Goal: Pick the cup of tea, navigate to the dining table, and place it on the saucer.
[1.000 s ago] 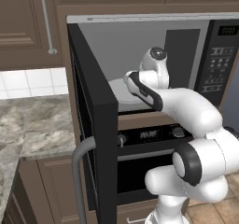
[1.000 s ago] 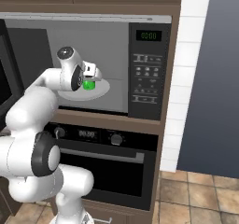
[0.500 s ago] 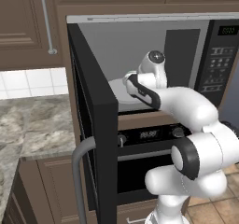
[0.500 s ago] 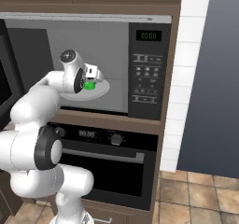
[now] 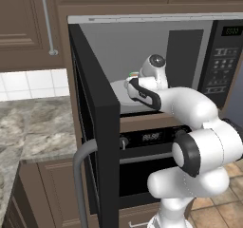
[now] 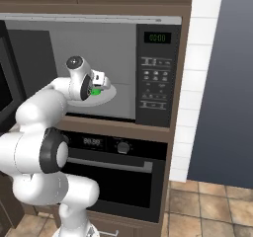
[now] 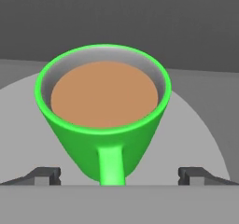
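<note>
The fingers (image 7: 119,176) stand wide open, one tip low on each side of the cup of tea (image 7: 103,115), whose handle points straight back between them, so closing the fingers where they are would likely squeeze the handle. The bright green cup, full of brown tea nearly to its rim, sits just ahead of the fingers on the large grey-white turntable plate (image 7: 200,139). Beyond and around it are the grey walls of the open microwave (image 6: 118,48), where the cup waits to be lifted out.
</note>
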{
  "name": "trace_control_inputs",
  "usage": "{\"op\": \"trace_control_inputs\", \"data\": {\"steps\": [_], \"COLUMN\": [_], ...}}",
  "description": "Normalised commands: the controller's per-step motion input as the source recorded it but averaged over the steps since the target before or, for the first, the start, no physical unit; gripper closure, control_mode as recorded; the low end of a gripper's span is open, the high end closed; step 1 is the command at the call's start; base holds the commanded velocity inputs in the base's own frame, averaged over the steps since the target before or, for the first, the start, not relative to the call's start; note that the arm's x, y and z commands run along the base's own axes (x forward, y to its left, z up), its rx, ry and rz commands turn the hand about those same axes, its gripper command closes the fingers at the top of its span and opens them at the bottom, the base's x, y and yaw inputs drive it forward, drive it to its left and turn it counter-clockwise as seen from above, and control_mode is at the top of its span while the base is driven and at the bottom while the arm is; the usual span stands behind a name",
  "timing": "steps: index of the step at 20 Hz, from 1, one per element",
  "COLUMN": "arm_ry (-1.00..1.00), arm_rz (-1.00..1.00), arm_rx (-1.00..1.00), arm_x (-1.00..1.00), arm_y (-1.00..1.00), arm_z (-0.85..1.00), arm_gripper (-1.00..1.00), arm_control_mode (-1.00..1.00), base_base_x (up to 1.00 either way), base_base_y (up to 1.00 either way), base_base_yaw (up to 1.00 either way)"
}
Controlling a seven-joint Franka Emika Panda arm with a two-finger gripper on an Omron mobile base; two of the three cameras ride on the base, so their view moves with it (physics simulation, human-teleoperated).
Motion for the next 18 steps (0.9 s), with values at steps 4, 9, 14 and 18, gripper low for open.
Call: {"op": "trace_control_inputs", "data": {"steps": [4, 9, 14, 18], "arm_ry": [0.0, 0.0, 0.0, 0.0], "arm_rz": [0.0, 0.0, 0.0, 0.0], "arm_rx": [0.0, 0.0, 0.0, 0.0], "arm_x": [0.0, 0.0, 0.0, 0.0], "arm_y": [0.0, 0.0, 0.0, 0.0], "arm_z": [0.0, 0.0, 0.0, 0.0], "arm_gripper": [-1.0, 1.0, 1.0, 1.0], "arm_control_mode": [-1.0, -1.0, -1.0, -1.0], "base_base_x": [0.0, 0.0, 0.0, 0.0], "base_base_y": [0.0, 0.0, 0.0, 0.0], "base_base_yaw": [0.0, 0.0, 0.0, 0.0]}}
